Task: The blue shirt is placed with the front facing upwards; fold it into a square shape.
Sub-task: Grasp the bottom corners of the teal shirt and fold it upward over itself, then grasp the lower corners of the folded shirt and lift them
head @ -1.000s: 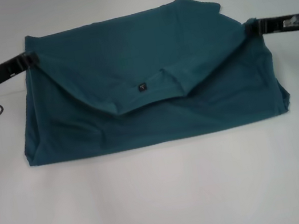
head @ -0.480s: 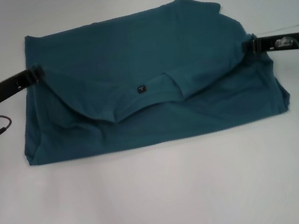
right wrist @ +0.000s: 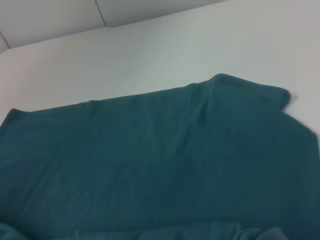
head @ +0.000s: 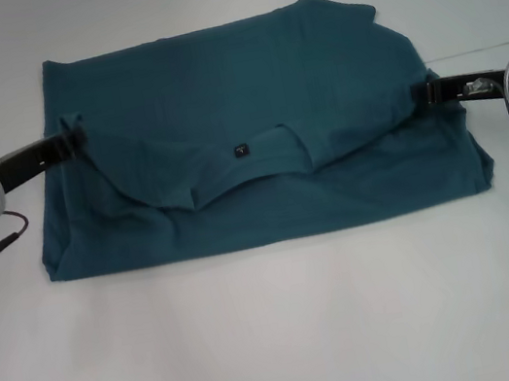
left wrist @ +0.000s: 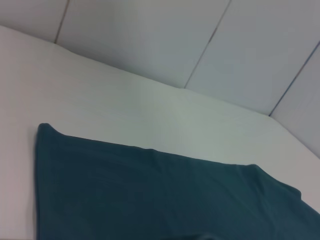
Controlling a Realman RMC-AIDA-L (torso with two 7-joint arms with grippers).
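Between the left gripper (head: 71, 141) and right gripper (head: 422, 93), the shirt (head: 234, 76) lies on the table (head: 282, 344), its collar edge folded over the body. Both seem closed on that fold's corners. Side folds look done.

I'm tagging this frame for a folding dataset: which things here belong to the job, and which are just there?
Part of the job:
- blue shirt, top layer folded over away from the robot, collar and neck tag showing
- left gripper, at the shirt's left edge
- right gripper, at its right edge

Just there:
- white table
- wall panels
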